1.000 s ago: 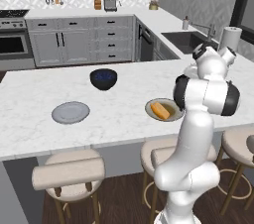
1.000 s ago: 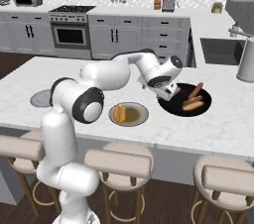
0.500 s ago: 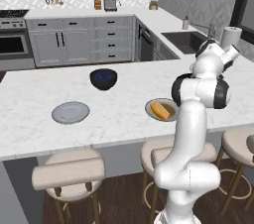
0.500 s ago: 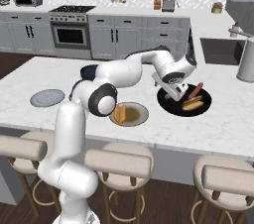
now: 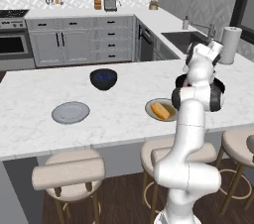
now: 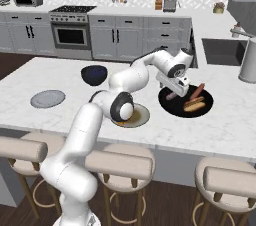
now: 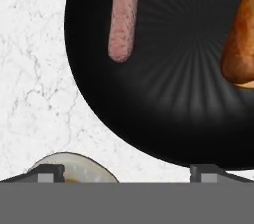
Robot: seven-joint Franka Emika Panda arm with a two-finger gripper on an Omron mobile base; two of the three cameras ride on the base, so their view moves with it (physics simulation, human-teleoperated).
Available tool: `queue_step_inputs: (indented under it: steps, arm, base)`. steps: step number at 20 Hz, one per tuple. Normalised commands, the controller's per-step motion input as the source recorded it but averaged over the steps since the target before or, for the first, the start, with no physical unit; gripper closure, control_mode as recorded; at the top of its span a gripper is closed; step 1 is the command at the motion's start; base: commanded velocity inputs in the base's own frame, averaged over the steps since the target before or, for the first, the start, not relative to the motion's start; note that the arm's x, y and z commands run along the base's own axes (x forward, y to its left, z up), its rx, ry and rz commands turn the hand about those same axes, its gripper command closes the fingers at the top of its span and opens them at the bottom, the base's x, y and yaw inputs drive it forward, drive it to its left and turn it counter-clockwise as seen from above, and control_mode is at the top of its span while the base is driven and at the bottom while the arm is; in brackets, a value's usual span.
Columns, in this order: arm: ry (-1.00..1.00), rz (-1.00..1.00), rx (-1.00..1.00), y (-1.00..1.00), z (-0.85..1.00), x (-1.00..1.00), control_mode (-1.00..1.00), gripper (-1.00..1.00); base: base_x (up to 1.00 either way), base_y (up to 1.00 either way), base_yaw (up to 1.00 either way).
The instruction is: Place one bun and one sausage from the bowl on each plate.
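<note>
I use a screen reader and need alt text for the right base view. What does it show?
A white robot arm reaches over a marble island, its open gripper hovering at the edge of a black bowl holding a bun and two sausages. To the left sit an olive-centred plate, a grey plate and a blue bowl.

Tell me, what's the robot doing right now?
Jaws open, empty, over the black bowl. Sausage and bun inside. Nothing blocking.

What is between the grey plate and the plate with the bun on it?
Nothing. In the left base view, bare white counter runs from the grey plate to the bun's plate; the blue bowl sits farther back.
</note>
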Motion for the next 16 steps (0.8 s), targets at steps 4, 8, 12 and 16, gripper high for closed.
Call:
queue_step_inputs:
  steps: [4,8,12,16]
  arm:
    - [-0.25,0.00,-0.08,-0.31,0.00,0.33,-1.00,-1.00]
    - [0.07,-0.01,-0.11,-0.05,-0.06,0.33,-1.00,-1.00]
    - [0.03,0.00,-0.03,0.01,-0.21,0.37,-1.00,-1.00]
    - [0.02,0.00,0.02,-0.03,-0.22,0.48,-1.00,-1.00]
  base:
    - [0.00,0.00,0.00]
    - [0.00,0.00,0.00]
    - [0.00,0.00,0.00]
    - [0.00,0.00,0.00]
